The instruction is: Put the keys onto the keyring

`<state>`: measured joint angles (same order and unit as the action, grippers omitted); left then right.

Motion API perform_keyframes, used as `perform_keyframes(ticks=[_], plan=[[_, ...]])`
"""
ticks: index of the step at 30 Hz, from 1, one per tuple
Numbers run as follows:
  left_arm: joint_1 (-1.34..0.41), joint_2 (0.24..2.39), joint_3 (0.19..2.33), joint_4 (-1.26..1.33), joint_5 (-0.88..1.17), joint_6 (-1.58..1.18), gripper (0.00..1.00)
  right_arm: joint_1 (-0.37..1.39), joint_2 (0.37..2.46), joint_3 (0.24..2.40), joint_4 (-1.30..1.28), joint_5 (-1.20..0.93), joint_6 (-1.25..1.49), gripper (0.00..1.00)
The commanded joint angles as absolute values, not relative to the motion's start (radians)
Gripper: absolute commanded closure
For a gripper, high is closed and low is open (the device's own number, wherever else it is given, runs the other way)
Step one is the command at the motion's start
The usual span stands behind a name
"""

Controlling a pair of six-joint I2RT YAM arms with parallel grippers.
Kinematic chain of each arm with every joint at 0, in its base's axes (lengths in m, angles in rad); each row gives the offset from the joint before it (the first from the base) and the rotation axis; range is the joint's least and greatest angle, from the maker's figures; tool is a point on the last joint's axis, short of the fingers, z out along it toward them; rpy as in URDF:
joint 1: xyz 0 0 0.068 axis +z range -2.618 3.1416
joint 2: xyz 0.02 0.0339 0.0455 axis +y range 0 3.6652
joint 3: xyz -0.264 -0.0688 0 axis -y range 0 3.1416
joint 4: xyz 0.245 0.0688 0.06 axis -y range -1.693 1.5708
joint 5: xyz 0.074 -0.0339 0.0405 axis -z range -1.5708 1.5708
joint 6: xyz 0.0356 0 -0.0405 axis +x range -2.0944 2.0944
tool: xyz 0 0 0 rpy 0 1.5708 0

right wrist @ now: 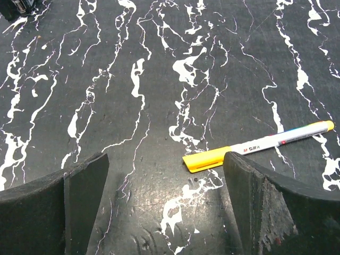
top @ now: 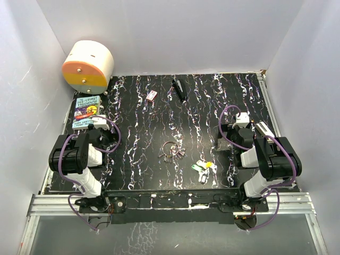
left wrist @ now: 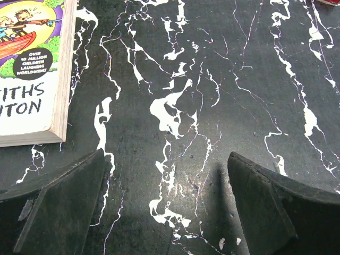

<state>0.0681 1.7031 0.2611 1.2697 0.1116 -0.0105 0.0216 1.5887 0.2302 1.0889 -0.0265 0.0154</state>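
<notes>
The left gripper [left wrist: 166, 159] and right gripper [right wrist: 164, 156] both gape wide above the table [top: 138, 122]; the keys [top: 202, 168] lie near the keyring [top: 171, 151].

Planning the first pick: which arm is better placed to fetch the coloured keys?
Right, probably. The keys lie right of the keyring, nearer the right gripper; the left gripper sits far off beside the book. Both are open, empty.

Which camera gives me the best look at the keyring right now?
Top external: the keyring lies whole and unobstructed mid-table. Neither wrist view shows it; the left sees a book, the right a pen.
</notes>
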Motion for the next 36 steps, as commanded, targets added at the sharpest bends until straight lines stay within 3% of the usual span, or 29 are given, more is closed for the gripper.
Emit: perform_keyframes(ticks=[1,36], plan=[[0.069,1.684,0.267,1.275,0.112,-0.006,0.03,0.015,1.588,0.227,1.226,-0.052,-0.003,0.02],[0.070,1.680,0.259,1.287,0.116,-0.006,0.05,0.014,1.587,0.234,1.213,-0.025,0.010,0.02]])
